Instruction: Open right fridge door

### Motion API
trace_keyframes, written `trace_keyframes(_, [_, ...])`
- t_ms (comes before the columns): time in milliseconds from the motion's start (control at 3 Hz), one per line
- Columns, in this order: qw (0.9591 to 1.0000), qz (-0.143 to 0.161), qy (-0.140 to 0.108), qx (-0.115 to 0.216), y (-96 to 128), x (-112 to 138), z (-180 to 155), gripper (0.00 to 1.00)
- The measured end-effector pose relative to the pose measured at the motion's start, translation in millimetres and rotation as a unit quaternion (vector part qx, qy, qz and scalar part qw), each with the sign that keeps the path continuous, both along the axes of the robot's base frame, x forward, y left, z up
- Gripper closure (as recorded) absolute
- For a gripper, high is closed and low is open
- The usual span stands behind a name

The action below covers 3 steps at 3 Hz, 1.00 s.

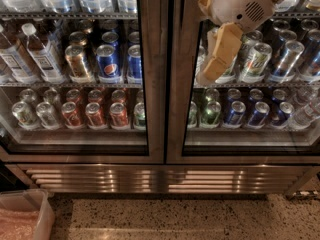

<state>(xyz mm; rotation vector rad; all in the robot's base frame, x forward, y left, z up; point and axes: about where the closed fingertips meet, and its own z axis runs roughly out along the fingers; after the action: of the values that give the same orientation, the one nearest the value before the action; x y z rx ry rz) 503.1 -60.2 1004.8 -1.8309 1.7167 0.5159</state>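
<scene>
The right fridge door (178,109) is a glass pane in a brushed steel frame, and it stands closed. Green-and-white cans (255,59) and blue cans (232,113) show through it. My gripper (211,70), tan below a white arm (242,6), hangs in front of the upper left part of this pane. Its tip lies close to the door's left steel stile beside the centre seam. Whether it touches the frame is unclear.
The twin left door (155,84) is closed, with Pepsi cans, red cans and bottles behind it. A steel vent grille (165,180) runs under both doors. A clear plastic bin (27,214) sits on the speckled floor (175,221) at the lower left.
</scene>
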Motion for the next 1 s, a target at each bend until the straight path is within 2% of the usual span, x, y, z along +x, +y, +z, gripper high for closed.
trace_keyframes(667, [0.9999, 0.010, 0.004, 0.003, -3.0, -0.7, -0.8, 0.00])
trace_keyframes(1000, [0.9999, 0.010, 0.004, 0.003, -3.0, -0.7, -0.8, 0.19])
